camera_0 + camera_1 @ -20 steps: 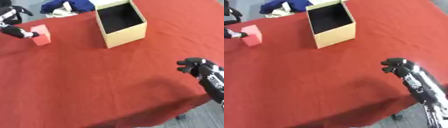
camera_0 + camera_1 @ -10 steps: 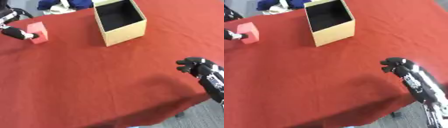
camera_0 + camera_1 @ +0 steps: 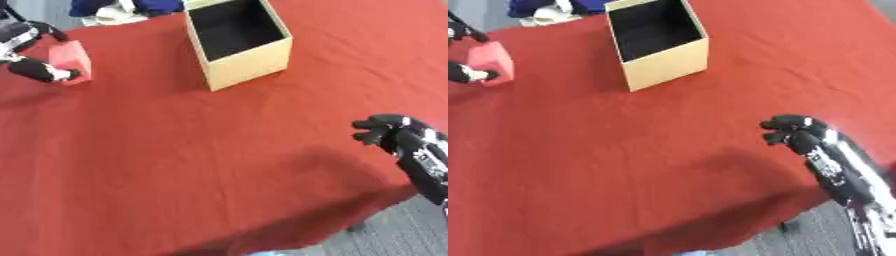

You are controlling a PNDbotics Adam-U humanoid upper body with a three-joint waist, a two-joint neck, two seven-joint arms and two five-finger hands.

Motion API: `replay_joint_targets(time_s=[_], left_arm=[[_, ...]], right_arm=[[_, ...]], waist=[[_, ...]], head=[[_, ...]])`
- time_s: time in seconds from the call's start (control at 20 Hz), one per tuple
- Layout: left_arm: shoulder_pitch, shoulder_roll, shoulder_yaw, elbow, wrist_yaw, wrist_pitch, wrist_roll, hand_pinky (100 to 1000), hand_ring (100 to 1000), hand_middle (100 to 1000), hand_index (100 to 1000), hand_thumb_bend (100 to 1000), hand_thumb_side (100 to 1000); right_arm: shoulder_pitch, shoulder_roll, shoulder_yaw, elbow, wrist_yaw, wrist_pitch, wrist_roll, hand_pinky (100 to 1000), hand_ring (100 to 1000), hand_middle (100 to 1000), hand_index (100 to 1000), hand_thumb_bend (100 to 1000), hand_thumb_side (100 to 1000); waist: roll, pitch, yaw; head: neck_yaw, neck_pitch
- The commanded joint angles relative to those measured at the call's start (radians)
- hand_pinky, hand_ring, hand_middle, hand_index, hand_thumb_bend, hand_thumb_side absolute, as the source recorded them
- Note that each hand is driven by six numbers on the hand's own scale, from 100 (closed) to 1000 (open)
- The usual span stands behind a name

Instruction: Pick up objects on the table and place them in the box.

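A small red block (image 3: 72,59) sits at the far left of the red tablecloth. My left hand (image 3: 26,52) is around it, thumb low on its front and fingers curled over its back edge. The open cardboard box (image 3: 238,42) stands upright at the top centre, its dark inside showing nothing. My right hand (image 3: 794,134) hovers near the table's right edge with fingers curled and nothing in them.
Blue and white cloth (image 3: 122,7) lies beyond the table's far edge, to the left of the box. The red tablecloth (image 3: 201,150) ends at a front edge at lower right, with grey floor (image 3: 385,240) below it.
The whole picture has shifted a little, so the camera moved. The left hand stays on the red block. The right hand holds its place.
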Motion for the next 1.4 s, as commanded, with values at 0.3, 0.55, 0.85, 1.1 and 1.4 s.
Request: replay_joint_targets(time_s=[0.3, 0.55, 0.85, 1.1, 1.4], left_arm=[[-0.013, 0.020, 0.010, 0.000, -0.026, 0.000, 0.049, 926, 1000, 679, 829, 518, 335], [-0.011, 0.017, 0.010, 0.004, -0.042, 0.005, 0.065, 887, 958, 561, 809, 518, 312], [-0.011, 0.018, 0.016, -0.009, -0.040, 0.017, 0.126, 818, 759, 338, 728, 483, 195], [-0.011, 0.022, 0.010, -0.038, 0.000, 0.012, 0.150, 814, 754, 326, 722, 457, 170], [-0.015, 0.024, -0.008, -0.102, 0.068, -0.006, 0.127, 814, 754, 325, 723, 435, 152]], right_arm=[[-0.013, -0.007, 0.002, -0.016, 0.006, -0.007, 0.008, 843, 878, 565, 821, 100, 639], [-0.014, -0.006, 0.003, -0.015, 0.009, -0.008, 0.011, 843, 878, 565, 821, 100, 643], [-0.013, -0.005, 0.002, -0.012, 0.009, -0.006, 0.011, 843, 879, 565, 821, 100, 642], [-0.009, -0.006, 0.002, -0.009, 0.004, -0.003, 0.010, 843, 879, 565, 821, 100, 640], [0.000, -0.008, 0.004, -0.006, -0.005, 0.004, 0.012, 843, 879, 566, 821, 100, 636]], waist=[[-0.008, 0.002, -0.007], [-0.008, 0.008, -0.009], [-0.009, 0.001, -0.005], [-0.012, -0.018, 0.010], [-0.019, -0.052, 0.033]], head=[[-0.001, 0.005], [-0.003, 0.005], [-0.004, 0.005], [-0.004, 0.005], [0.004, 0.005]])
